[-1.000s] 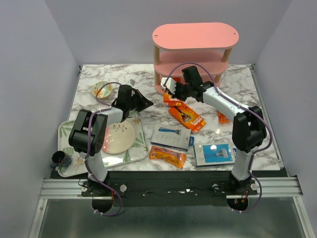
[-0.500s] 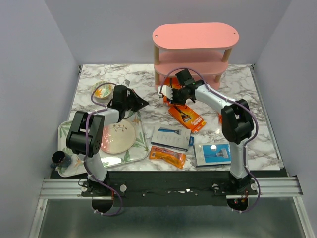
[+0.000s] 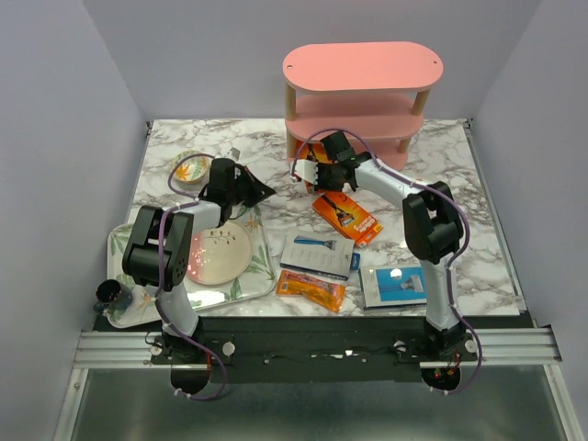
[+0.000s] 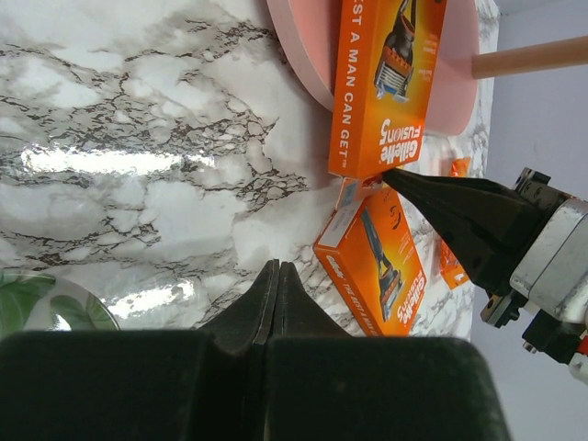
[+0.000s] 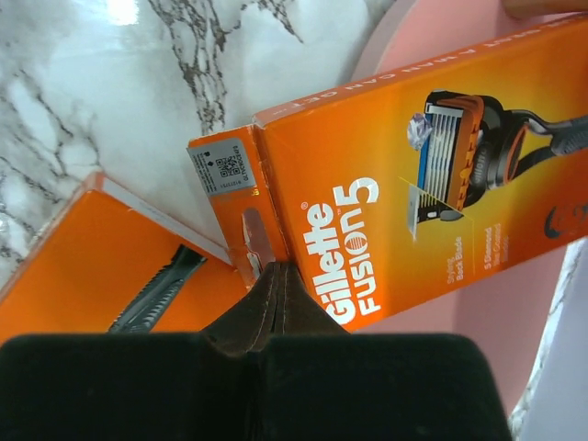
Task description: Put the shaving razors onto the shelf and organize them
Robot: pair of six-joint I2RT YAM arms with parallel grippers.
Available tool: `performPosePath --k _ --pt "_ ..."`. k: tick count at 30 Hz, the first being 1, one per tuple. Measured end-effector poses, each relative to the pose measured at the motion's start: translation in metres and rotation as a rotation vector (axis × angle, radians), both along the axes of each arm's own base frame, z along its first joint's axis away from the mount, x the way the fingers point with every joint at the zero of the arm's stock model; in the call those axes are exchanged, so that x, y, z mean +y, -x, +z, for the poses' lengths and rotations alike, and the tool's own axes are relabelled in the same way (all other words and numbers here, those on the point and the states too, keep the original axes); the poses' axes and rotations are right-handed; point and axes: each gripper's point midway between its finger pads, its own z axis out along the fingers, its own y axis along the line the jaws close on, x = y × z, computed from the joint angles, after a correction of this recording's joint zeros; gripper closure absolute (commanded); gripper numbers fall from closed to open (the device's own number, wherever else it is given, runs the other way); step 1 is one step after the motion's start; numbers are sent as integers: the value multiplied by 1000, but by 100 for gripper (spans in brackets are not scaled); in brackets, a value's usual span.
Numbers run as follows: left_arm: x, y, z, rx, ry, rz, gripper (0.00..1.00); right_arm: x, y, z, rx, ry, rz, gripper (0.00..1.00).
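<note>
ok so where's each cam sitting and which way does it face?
Top external: fixed above and behind the arms, looking down over the marble table toward the shelf; both arms show, bases at bottom.
Left wrist: low on the left arm, facing across the table at the shelf's bottom board; its shut left end effector shows at bottom.
Right wrist: close above the orange pack; the shut right end effector tips at its end flap.
Shared: both wrist views show that pack lying partly on the bottom board.
</note>
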Motion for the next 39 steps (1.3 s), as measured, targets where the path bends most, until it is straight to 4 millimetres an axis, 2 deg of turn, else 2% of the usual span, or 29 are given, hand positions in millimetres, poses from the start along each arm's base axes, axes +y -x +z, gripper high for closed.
performPosePath --k 8,15,23,32,39 --pt "0 0 0 0 0 0 100 4 -19 9 -60 -4 -16 99" --pt "0 0 0 0 0 1 100 10 -28 10 -75 -13 -16 99" --pt "0 0 -1 1 -1 0 100 17 -30 10 -87 -15 0 99" --pt "0 0 -2 4 -1 0 100 44 -35 9 -116 -28 42 99" --pt "0 0 -2 4 -1 1 100 46 -41 6 -146 -11 37 99"
